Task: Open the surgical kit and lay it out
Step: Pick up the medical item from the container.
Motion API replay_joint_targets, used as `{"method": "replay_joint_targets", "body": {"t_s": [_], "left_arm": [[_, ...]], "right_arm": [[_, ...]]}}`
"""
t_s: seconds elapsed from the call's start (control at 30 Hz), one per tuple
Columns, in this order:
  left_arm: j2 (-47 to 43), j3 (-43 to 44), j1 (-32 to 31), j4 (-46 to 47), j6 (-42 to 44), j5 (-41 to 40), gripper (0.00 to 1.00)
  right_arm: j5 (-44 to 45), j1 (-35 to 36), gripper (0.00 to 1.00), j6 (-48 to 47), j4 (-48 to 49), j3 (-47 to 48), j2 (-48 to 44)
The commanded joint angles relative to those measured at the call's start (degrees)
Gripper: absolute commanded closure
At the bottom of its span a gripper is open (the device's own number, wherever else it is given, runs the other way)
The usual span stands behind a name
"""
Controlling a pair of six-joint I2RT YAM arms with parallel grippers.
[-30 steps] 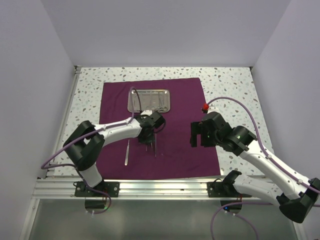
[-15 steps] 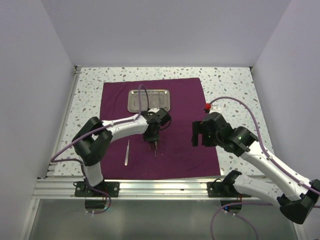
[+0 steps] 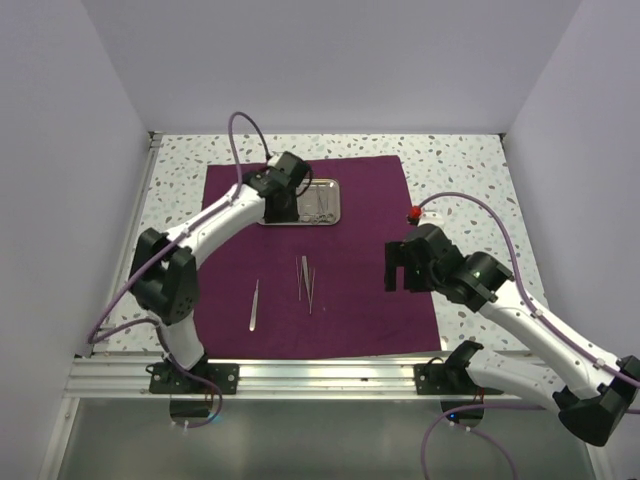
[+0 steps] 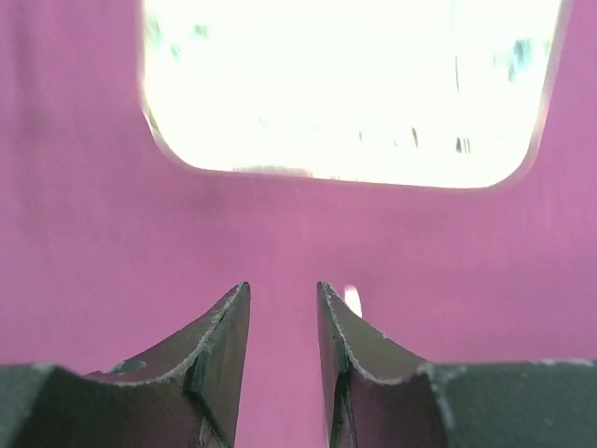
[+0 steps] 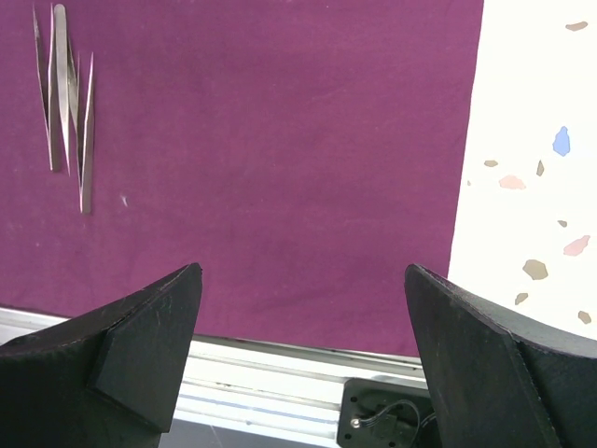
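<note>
The maroon cloth (image 3: pixel 360 210) lies spread flat on the table. The steel tray (image 3: pixel 325 190) sits at its far middle with thin instruments in its right part. A few pairs of tweezers (image 3: pixel 305 280) lie mid-cloth, and a single pair (image 3: pixel 255 303) lies to their left. My left gripper (image 3: pixel 282 208) hovers at the tray's near left edge, jaws a little apart and empty. In the left wrist view (image 4: pixel 283 289) it is over cloth (image 4: pixel 93 243), with the glaring tray (image 4: pixel 354 84) ahead. My right gripper (image 3: pixel 398 268) is wide open and empty over the cloth's right side (image 5: pixel 303 271); the tweezers (image 5: pixel 61 93) show at top left there.
The speckled table (image 3: pixel 470 170) has white walls on three sides. A metal rail (image 3: pixel 320 375) runs along the near edge, also in the right wrist view (image 5: pixel 280 373). A red connector (image 3: pixel 410 214) sits on the right arm's cable.
My left gripper has left the tweezers on the middle of the cloth and moved away to the tray's near left edge. The right arm has not moved.
</note>
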Motion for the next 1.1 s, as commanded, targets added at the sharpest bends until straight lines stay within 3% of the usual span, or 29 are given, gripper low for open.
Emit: {"method": "replay_joint_targets", "body": {"t_s": [0.0,0.1,0.33,0.73,1.07], "left_arm": [[7.8,7.6,5.8,3.7,7.7,-1.1,0.62],[14.7,18.1,9.1,3.7,9.3,-0.5,0.62],[27.7,30.9,14.4,3.5,10.3,1.0,0.62],[38.3,38.6,18.9,7.4,10.8,6.7,0.62],[40.2,36.0,19.0,8.9,9.8,7.5,0.64]], "right_arm": [[2.7,-0.2,0.06,0.2,-0.5,3.0,0.0],[3.4,-0.1,0.07,0.5,-2.3,4.1,-0.2],[7.0,-0.2,0.06,2.5,-7.5,5.6,-1.0],[9.1,-0.2,0.06,4.1,-9.9,8.4,4.1],[9.4,-0.2,0.06,3.8,-9.1,11.2,8.9]]}}
